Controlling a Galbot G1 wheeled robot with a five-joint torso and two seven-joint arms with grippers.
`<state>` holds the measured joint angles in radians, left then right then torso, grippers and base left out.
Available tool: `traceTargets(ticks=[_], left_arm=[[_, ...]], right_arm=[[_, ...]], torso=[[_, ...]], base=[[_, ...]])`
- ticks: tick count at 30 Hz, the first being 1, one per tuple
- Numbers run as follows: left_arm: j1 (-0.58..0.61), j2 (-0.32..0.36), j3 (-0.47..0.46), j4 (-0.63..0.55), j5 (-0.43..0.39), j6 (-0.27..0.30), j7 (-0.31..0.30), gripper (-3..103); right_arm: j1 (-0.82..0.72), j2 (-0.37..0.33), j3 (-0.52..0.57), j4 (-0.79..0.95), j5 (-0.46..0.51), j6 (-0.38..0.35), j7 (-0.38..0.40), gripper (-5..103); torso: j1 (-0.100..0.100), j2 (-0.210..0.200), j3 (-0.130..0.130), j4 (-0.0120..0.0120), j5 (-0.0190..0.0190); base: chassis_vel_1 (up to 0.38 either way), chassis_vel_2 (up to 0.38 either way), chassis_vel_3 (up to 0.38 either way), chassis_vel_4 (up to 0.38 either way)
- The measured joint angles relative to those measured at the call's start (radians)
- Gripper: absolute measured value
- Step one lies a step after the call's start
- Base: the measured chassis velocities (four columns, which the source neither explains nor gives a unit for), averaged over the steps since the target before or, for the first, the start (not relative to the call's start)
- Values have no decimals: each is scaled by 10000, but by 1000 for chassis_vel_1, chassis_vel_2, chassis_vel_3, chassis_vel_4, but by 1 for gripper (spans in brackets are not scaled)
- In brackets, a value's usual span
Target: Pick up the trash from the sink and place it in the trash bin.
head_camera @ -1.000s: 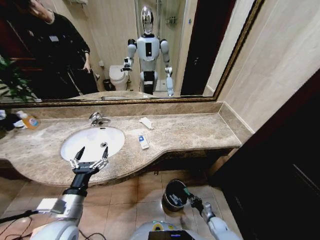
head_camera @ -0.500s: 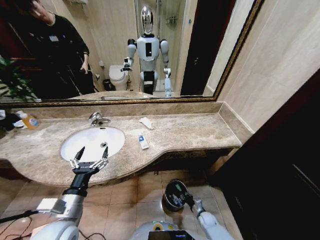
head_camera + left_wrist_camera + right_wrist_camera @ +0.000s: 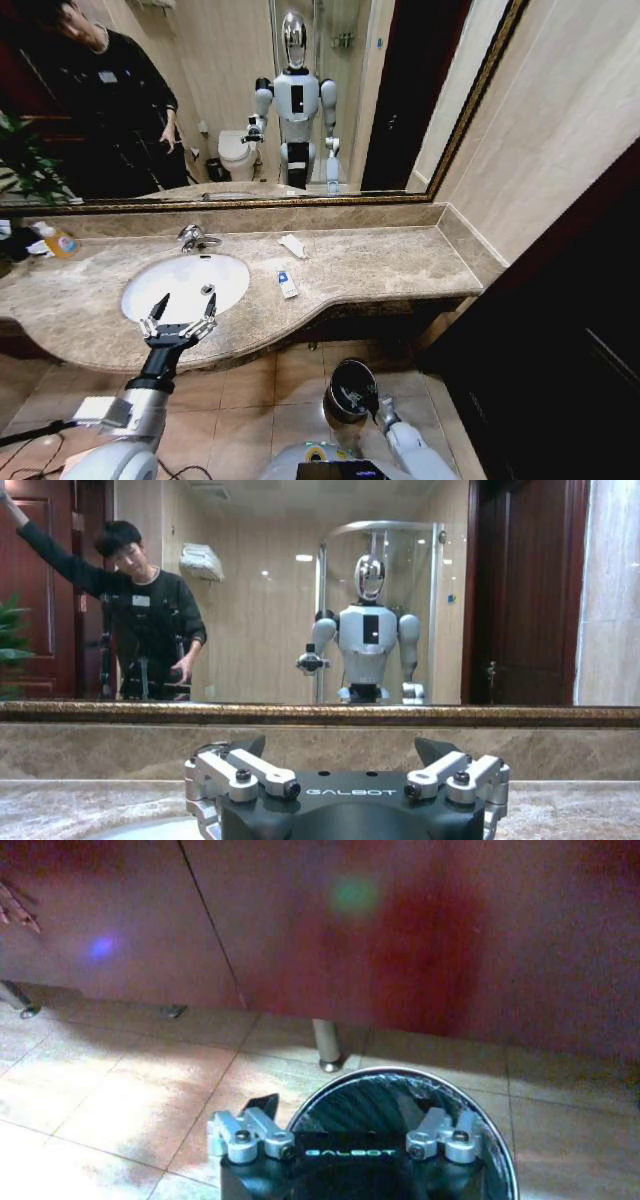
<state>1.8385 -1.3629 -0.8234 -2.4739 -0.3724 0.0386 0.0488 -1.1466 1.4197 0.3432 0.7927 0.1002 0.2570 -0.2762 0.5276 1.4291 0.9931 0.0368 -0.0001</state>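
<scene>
Right gripper (image 3: 340, 1121), fingers spread and empty, is low over the trash bin's mouth — a drop looks finished. Left gripper (image 3: 178, 318) still hovers open and empty at the sink (image 3: 185, 285) rim — blue-white packet (image 3: 287, 284) and white sachet (image 3: 293, 245) lie beside the sink.

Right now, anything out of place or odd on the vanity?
Two bits of litter lie loose on the mottled beige marble counter, not in the white oval sink: a blue-white packet and a white sachet. Nothing spilled.
</scene>
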Motion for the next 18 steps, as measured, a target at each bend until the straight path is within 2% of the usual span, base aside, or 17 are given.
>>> traceTargets(ticks=[1,4,12,16,18], left_arm=[[0,0,0,0,0,0,0,100],[0,0,0,0,0,0,0,100],[0,0,0,0,0,0,0,100],[0,0,0,0,0,1,0,100],[0,0,0,0,0,0,0,100]], right_arm=[[0,0,0,0,0,0,0,80],[-24,20,-28,42,-29,-13,2,96],[-104,-65,0,275,101,-263,34,100],[-585,-608,86,1230,518,-561,263,100],[-991,-1158,220,2083,825,-769,296,100]], torso=[[0,0,0,0,0],[0,0,0,0,0],[0,0,0,1,2],[0,0,0,0,3],[0,0,0,-2,0]], base=[[0,0,0,0],[0,0,0,0],[0,0,0,0],[0,0,0,0],[0,0,0,0]])
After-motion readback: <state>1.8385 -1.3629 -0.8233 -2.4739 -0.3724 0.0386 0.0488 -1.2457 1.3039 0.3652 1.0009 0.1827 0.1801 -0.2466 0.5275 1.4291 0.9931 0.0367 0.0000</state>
